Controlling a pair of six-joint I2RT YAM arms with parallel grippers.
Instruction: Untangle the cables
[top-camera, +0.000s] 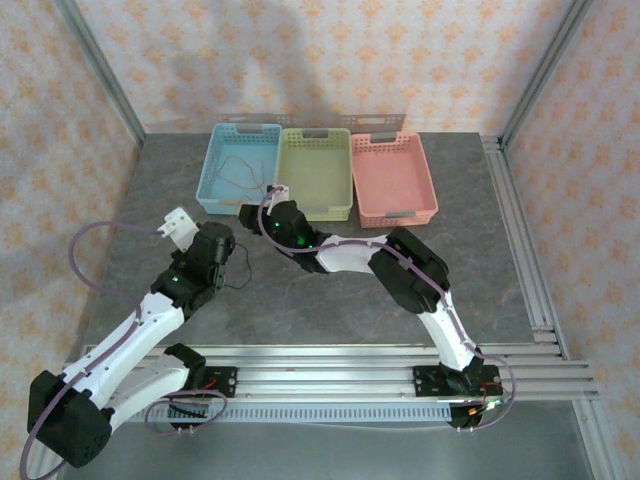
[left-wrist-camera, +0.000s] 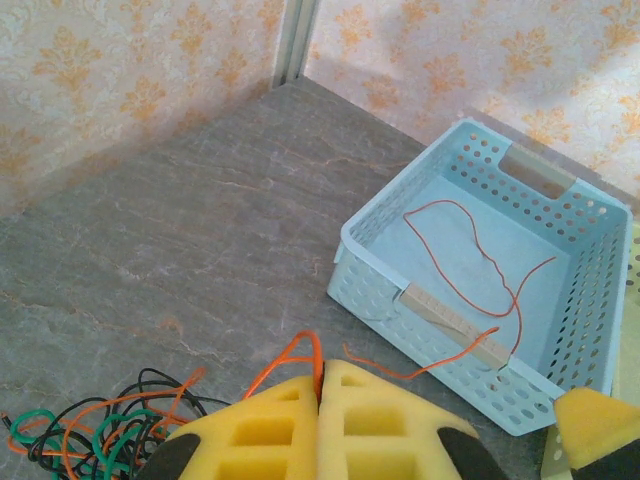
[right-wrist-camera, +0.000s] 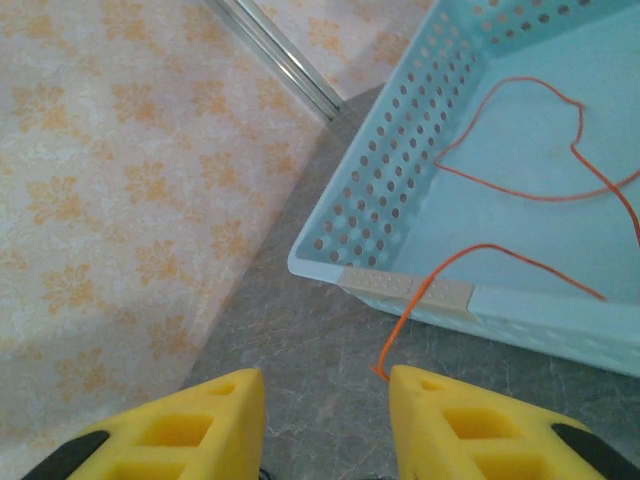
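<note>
Lining the far edge of the grey bench (top-camera: 480, 290), three perforated baskets stand side by side: one blue basket (top-camera: 208, 175), one yellow-green basket (top-camera: 345, 175) and one pink basket (top-camera: 430, 190). Bare bench lies open to the right of the two arms and in front of the pink basket. Aluminium rails (top-camera: 520, 250) border the right side and the near edge.

One orange cable (right-wrist-camera: 490, 246) lies curled inside the blue basket. Its tail drapes over the near rim and down to the bench. One tangle (left-wrist-camera: 100, 425) of black, orange and green cables lies on the bench outside the baskets, close to the left tool (left-wrist-camera: 322, 400).

The left tool's yellow foam fingers are pressed together, clamped on an orange loop (left-wrist-camera: 295, 348) that rises from their seam. The right tool (right-wrist-camera: 325, 430) hovers before the blue basket's near rim with its fingers apart and nothing between them. The draped tail ends just beside one finger.

From above all three baskets are visible, but the tangle reads as a dark scribble. The left wrist view makes out its colours.
</note>
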